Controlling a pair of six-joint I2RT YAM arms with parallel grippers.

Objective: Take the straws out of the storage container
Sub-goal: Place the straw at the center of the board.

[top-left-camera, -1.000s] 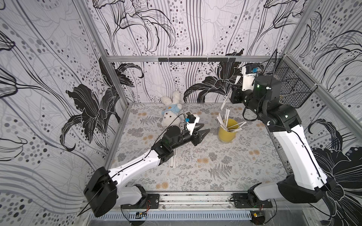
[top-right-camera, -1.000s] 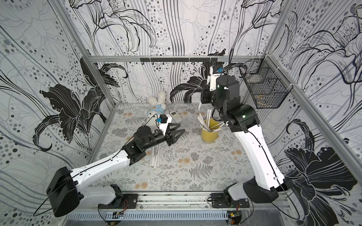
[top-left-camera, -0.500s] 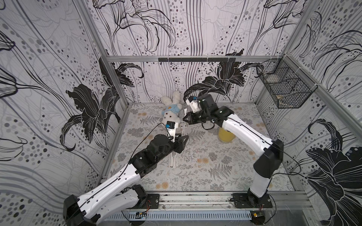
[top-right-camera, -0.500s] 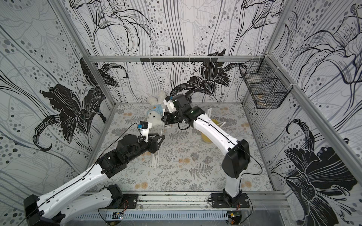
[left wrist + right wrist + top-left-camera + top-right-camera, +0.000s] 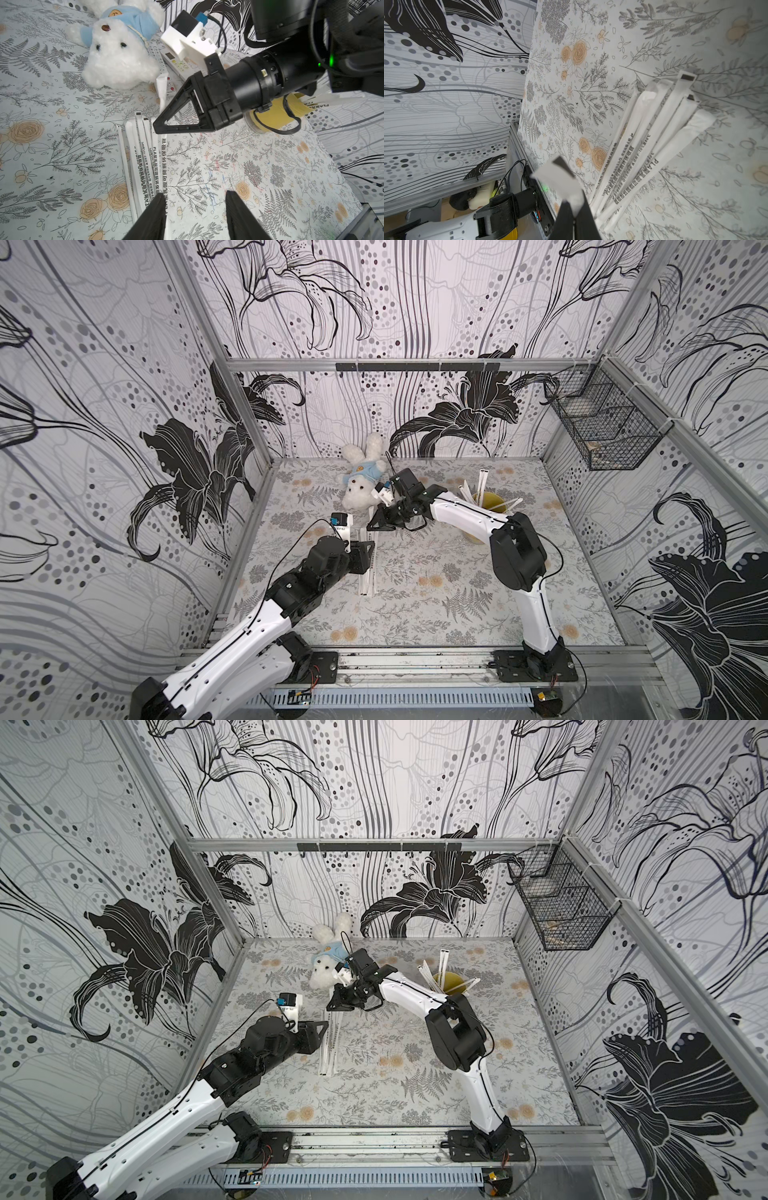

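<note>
Straws point(image 5: 143, 162): white, paper-wrapped (perhaps five flat)

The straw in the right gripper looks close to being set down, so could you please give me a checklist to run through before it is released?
1. Right gripper jaws shut on the held straw: ok.
2. Held straw over the far end of the pile of straws: ok.
3. Its lower end touching the pile: cannot tell.
4. Left gripper open, empty, apart from the held straw: ok.
5. Yellow cup upright: ok.
6. Cup emptied: not ok; several straws stand in it.
</note>
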